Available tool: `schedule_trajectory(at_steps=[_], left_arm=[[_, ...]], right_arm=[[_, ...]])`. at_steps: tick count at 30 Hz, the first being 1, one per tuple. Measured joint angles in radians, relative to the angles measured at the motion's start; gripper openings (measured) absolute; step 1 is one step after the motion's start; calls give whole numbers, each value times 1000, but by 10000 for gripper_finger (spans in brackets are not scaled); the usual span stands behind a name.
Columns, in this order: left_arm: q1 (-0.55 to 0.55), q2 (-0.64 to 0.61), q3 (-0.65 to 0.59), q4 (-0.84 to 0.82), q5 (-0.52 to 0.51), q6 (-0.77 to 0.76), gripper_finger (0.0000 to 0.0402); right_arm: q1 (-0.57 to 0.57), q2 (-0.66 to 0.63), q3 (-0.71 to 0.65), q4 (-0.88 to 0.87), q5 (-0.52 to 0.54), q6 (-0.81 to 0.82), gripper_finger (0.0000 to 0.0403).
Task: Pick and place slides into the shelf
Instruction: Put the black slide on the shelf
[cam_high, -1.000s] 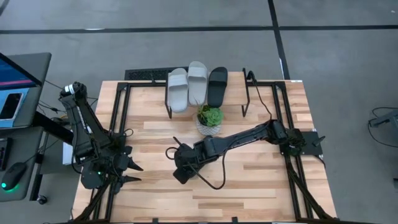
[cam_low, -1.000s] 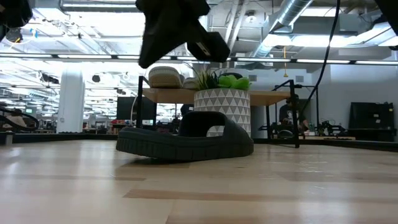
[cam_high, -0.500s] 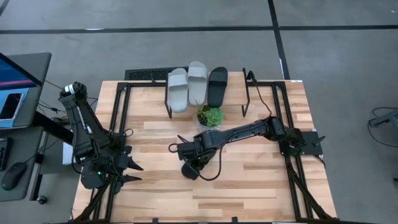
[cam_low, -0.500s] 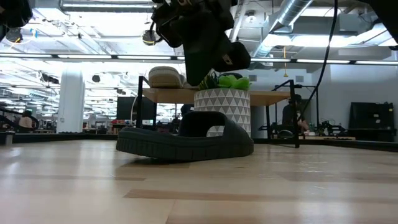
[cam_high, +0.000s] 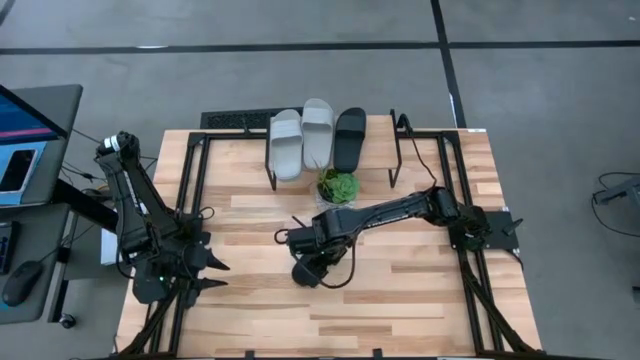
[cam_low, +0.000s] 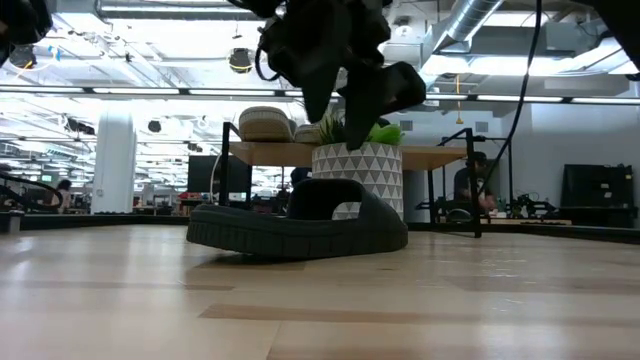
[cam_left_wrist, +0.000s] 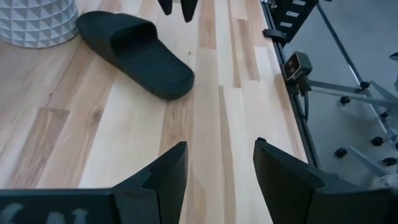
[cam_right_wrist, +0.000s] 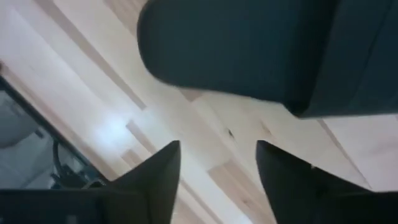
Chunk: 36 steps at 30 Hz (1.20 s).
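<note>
A black slide lies sole down on the table in front of the white patterned plant pot; the left wrist view shows the slide too. My right gripper hangs open just above it, fingers pointing down, touching nothing. On the shelf at the far edge rest two grey slides and one black slide. My left gripper waits open near the table's left edge.
The plant pot stands between the shelf and the lying slide, close to my right arm. Black frame rails run along both table sides. Bare wood lies toward the near edge. A desk with a monitor is off the left side.
My right gripper has shifted a little toward the table's right edge, tipped from slanting to pointing almost straight down over the black slide, and opened its fingers. The slide has stayed where it was.
</note>
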Motion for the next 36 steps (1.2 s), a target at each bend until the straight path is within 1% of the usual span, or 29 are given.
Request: schedule_trajectory(at_steps=[3,6,9,12,17,20,26,31,36], left_arm=[[0,0,0,-13,0,-6,171],[0,0,0,-22,0,-6,171],[0,0,0,-21,0,-6,171],[0,0,0,-21,0,-6,171],[0,0,0,-23,-1,-21,171],[0,0,0,-23,-1,-21,171],[0,0,0,-23,-1,-21,171],[0,0,0,-23,1,-21,171],[0,0,0,-23,23,-32,171]], right_arm=[[8,0,0,4,58,33,229],[21,0,0,2,177,66,236],[41,-12,0,-8,333,93,233],[67,-28,1,-16,461,122,224],[102,-39,1,-33,581,147,211],[118,-36,0,-28,620,150,205],[127,-32,-1,-28,647,150,186],[126,-32,-3,-30,649,139,167],[133,-31,-24,-20,647,123,157]])
